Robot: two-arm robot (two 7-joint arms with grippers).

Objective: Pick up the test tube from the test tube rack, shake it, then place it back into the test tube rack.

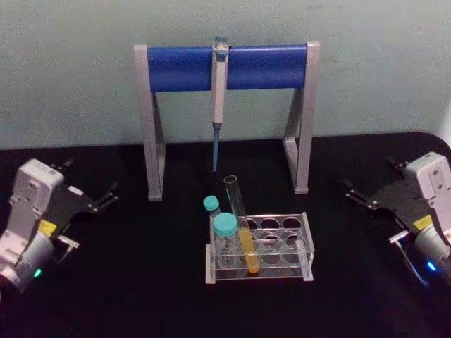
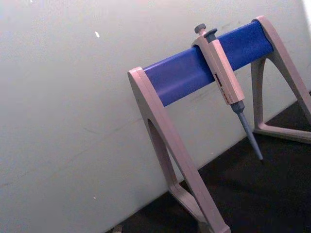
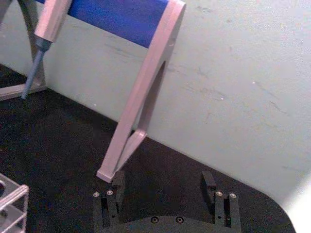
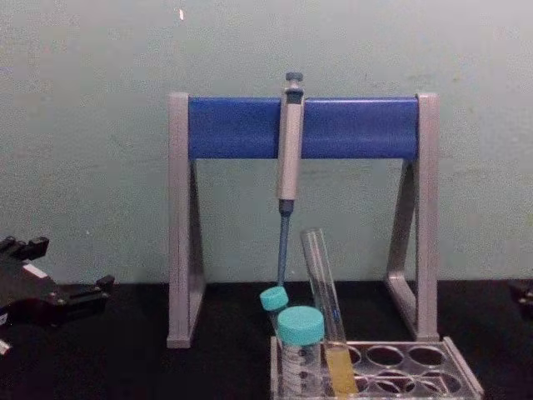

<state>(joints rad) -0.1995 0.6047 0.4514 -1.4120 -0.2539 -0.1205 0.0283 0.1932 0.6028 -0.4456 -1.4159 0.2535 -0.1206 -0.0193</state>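
My left hand (image 1: 88, 181) rests open and empty at the left of the dark surface (image 1: 141, 282). My right hand (image 1: 371, 179) sits at the right, its fingers spread with nothing between them. Well apart from both, the test tube (image 1: 241, 225) leans in the test tube rack (image 1: 299, 273) at centre, with yellow liquid at its bottom. It is just beside two teal-capped tubes (image 1: 225, 229), in front of the blue-barred stand (image 1: 183, 67).

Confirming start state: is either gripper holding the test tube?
No: the test tube stands tilted in the test tube rack, while the left gripper and right gripper sit far off to either side of it.
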